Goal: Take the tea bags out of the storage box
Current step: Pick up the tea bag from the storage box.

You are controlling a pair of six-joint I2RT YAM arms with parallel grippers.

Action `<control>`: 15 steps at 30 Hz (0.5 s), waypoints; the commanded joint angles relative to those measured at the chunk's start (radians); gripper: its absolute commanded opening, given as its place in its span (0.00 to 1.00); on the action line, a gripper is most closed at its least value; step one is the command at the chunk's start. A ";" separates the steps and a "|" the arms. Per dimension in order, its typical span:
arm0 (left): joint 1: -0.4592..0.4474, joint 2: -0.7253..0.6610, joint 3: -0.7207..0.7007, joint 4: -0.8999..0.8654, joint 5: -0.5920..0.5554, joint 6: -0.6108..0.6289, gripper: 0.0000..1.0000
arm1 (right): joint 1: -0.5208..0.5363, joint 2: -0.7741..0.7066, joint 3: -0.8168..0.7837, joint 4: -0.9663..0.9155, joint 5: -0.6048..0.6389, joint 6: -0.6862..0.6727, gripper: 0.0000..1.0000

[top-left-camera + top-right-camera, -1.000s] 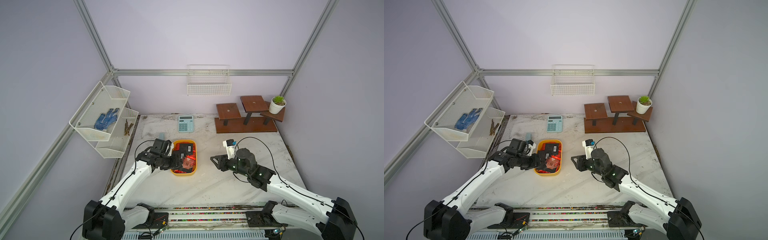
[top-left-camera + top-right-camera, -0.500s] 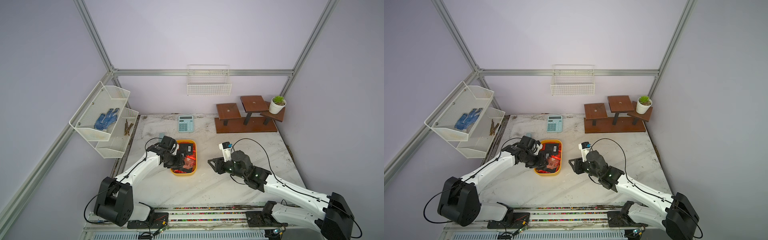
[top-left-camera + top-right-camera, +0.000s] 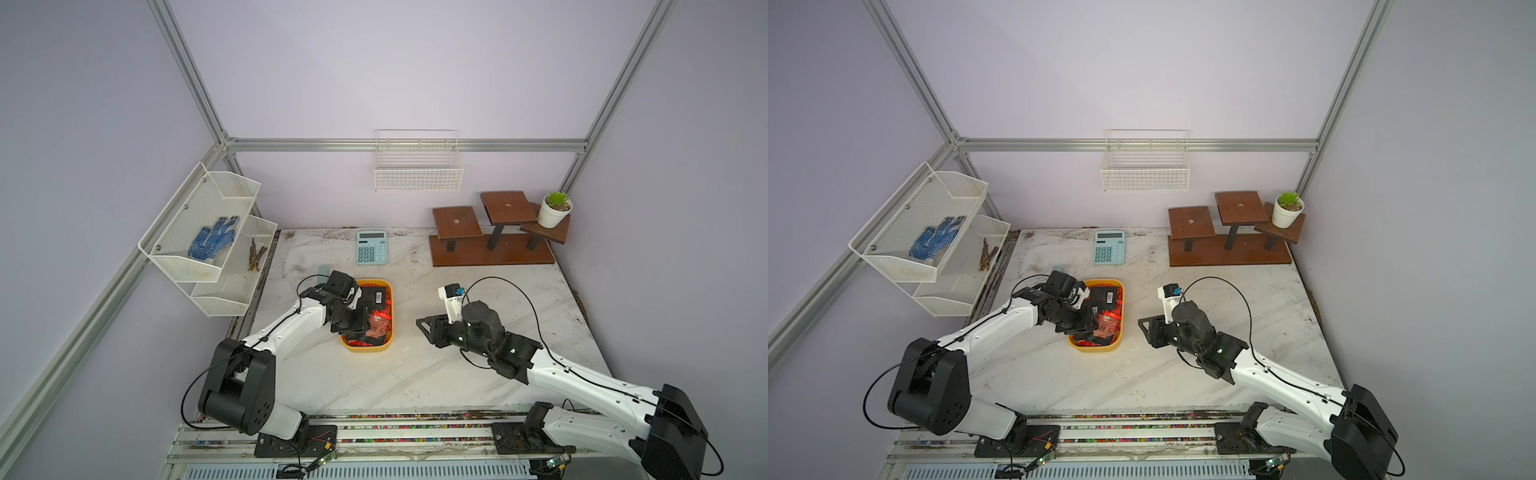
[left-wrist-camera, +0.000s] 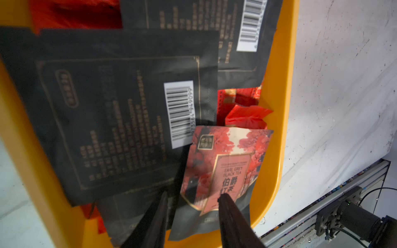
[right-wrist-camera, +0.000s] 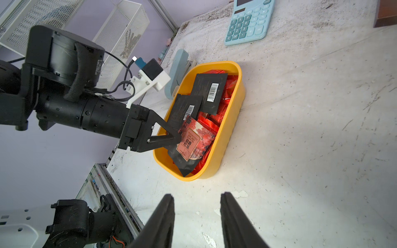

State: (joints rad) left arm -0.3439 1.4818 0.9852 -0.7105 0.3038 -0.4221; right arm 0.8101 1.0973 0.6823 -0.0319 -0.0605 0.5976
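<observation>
left wrist view puts the left gripper low over the storage box, jaws apart and straddling a corner of the reddish-brown sachet; no clamp on it shows yet. that sachet lies topmost among the tea bags, overlapping two flat black sachets, with crinkly red foil sachets under and beside it. all of them lie in the box, which sits toward the 9 o'clock side of the table.

by their look the sachets are light, thin and bendy, not fragile. the foil is likely slippery, and flat ones lying flush give little to pinch. a free corner or sealed edge seems the best hold, though a deep bite may well lift the black one below too. the box itself looks light, so a finger dragging on its wall could shove or tip it.

take the box as the dial's centre in both top views, with 12 toward the back wall. its wall stands close to the sachet at 3 o'clock. bare table lies open at 6 and from 3 to 5. the right gripper hovers at 3, well apart from the box, jaws apart and empty. a pale blue-grey item sits just beside the box at 11, the calculator farther off at 12, the wooden stand far at 2.
</observation>
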 commanded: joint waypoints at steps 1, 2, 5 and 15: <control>-0.004 0.007 0.001 0.039 0.044 0.022 0.37 | 0.009 -0.020 -0.009 -0.007 0.023 -0.005 0.41; -0.006 0.008 0.000 0.040 0.048 0.022 0.35 | 0.010 -0.020 -0.010 -0.007 0.024 -0.005 0.41; -0.005 0.010 -0.005 0.046 0.060 0.019 0.29 | 0.009 -0.022 -0.012 -0.013 0.031 -0.004 0.40; -0.004 0.014 -0.014 0.063 0.108 0.000 0.05 | 0.009 -0.043 -0.015 -0.030 0.054 -0.007 0.40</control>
State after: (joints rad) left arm -0.3439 1.4876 0.9833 -0.6785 0.3656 -0.4263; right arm 0.8120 1.0763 0.6815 -0.0376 -0.0307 0.5976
